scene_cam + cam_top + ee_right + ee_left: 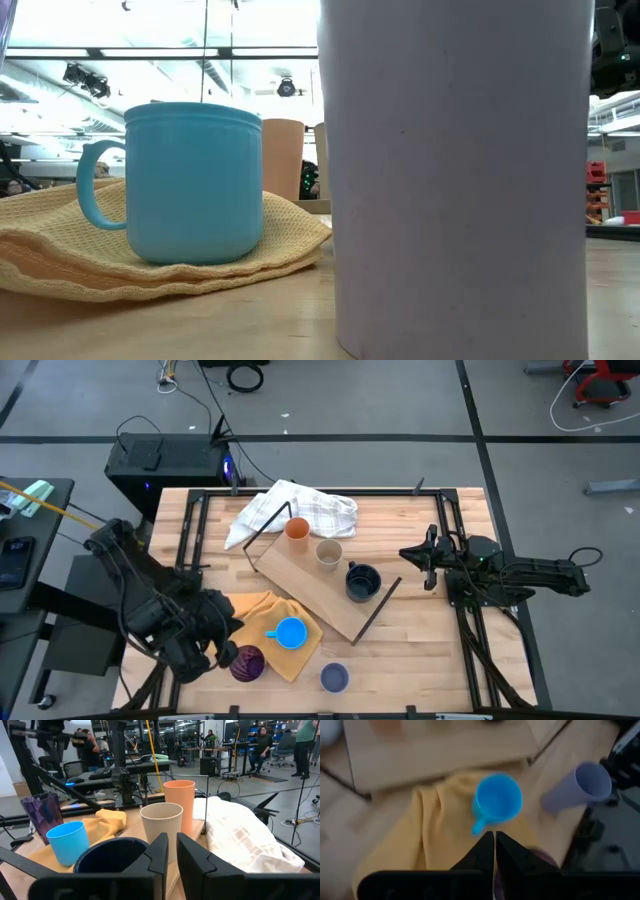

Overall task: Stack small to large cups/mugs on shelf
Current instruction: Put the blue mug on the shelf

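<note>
Left gripper [228, 652] at worktop's [420, 650] near-left corner, jaws clenched, holding nothing, just beside purple cup [246, 662]; bright blue mug [289, 632] upright on yellow cloth [262, 610]; lavender cup [334, 677] alone near front edge; orange cup [297, 529], beige cup [329, 553], navy mug [362, 581] in row on shelf [310, 585]; right gripper [410, 556] beside shelf, jaws nearly together, empty.

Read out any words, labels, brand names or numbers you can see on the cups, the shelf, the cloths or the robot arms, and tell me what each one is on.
None can be read. The bright blue mug, lavender cup, orange cup, beige cup, navy mug and purple cup show no lettering. The shelf, yellow cloth and white checked cloth carry no print. No marking shows on either arm.
</note>
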